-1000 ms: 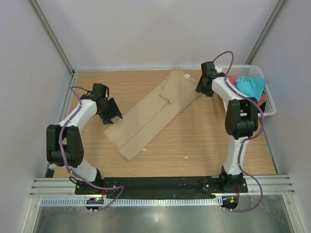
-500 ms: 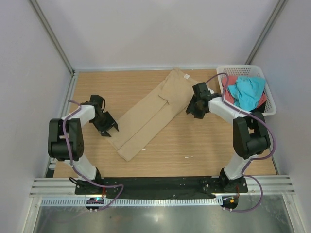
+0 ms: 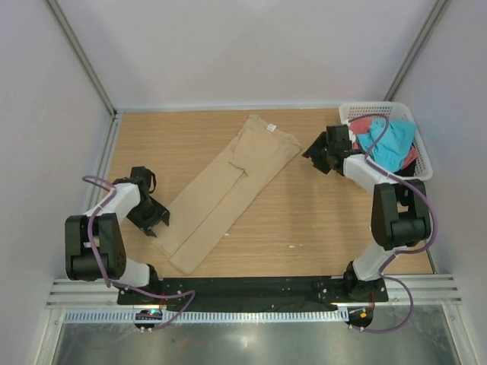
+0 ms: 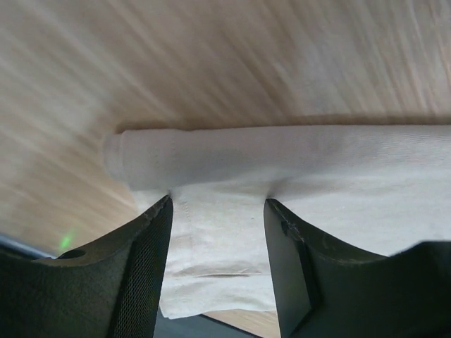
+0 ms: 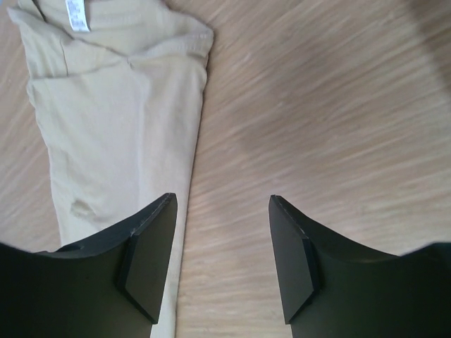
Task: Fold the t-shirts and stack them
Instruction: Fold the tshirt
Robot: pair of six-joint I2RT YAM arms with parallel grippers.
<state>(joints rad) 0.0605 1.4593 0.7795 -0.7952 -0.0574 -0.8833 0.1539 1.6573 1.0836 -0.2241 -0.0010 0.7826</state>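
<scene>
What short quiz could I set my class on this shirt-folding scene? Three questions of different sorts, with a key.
1. True or false: the tan t-shirt lies inside the white basket.
2. What is held between the right gripper's fingers? A the neck label; B nothing; C the shirt's hem.
3. Fill the gap: in the basket, next to the turquoise t-shirt, lies a ___ one.
Key: 1 false, it lies folded on the table; 2 B; 3 coral-red.
</scene>
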